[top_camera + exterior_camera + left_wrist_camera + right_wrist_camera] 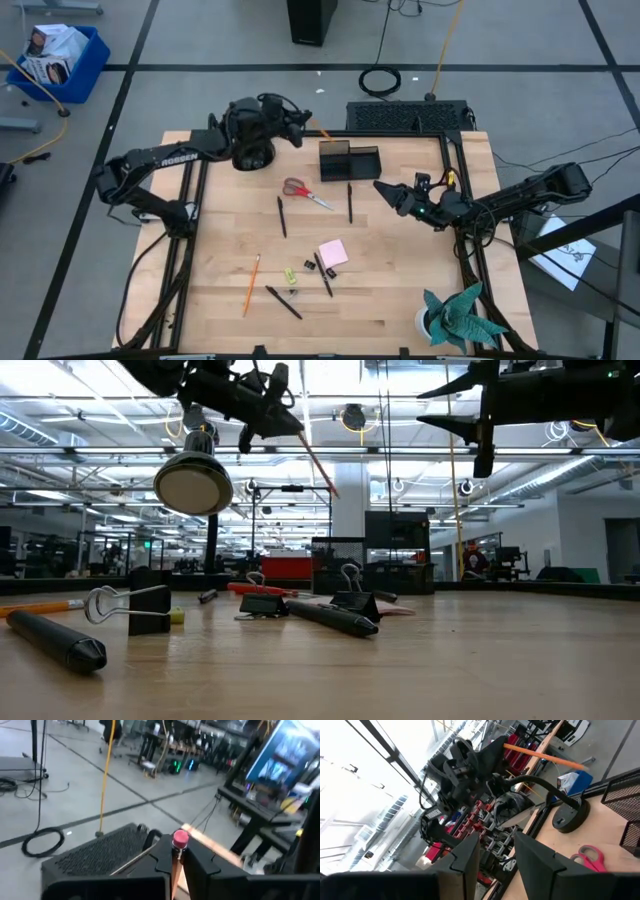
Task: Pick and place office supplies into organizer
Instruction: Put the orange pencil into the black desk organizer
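Note:
My left gripper [300, 128] is raised over the table's far edge, left of the black organizer [350, 160], and is shut on an orange pencil [322, 132]. My right gripper [385, 190] hangs open and holds nothing, right of the organizer. On the table lie the red-handled scissors [305, 192], several black pens [282, 215], a second pencil [251, 283], a pink sticky-note pad [333, 252], a yellow-green bit [290, 273] and black clips [262, 603]. My left gripper pinches the pencil between its two fingers, just below the pink eraser [180, 839], on the shaft [176, 859]. The fingers [200, 862] come in nearly level. The pencil is lifted clear and slants down from the fingers toward its free end [325, 475].
A rounded black lamp-like object [250, 150] stands at the far left under my left arm. A teal paper plant [460, 315] stands at the near right corner. A black mesh box [405, 115] sits beyond the far edge. Bare wood lies at the near right.

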Controlling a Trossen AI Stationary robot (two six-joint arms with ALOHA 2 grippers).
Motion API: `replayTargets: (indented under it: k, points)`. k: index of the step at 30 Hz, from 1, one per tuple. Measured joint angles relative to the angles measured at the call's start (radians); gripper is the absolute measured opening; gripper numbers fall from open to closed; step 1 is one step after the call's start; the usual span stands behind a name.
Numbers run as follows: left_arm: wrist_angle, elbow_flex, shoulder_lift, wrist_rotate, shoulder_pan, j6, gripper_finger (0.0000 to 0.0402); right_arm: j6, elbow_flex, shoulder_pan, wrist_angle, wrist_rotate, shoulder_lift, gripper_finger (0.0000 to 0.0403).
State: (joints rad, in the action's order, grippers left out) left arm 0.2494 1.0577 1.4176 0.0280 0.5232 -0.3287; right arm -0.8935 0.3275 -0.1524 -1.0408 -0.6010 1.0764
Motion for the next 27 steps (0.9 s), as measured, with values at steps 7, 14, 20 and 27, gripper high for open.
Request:
replayTargets:
  k: [7, 14, 20, 27]
  points:
    - [-0.283, 0.218, 0.149, 0.035, 0.001, 0.042, 0.0026, 0.023, 0.0, 0.0, 0.006, 0.0, 0.0, 0.0114]
    - [-0.438, 0.405, 0.296, 0.049, -0.009, 0.104, 0.0014, 0.025, 0.0, -0.001, 0.028, 0.001, 0.0, 0.0114]
    - [-0.427, 0.442, 0.339, 0.014, -0.01, 0.154, 0.0027, 0.027, 0.0, -0.019, 0.03, 0.001, 0.0, 0.011]
    - [-0.417, 0.441, 0.321, 0.028, -0.006, 0.135, 0.0011, 0.027, 0.0, -0.033, 0.058, -0.001, 0.001, 0.0111]
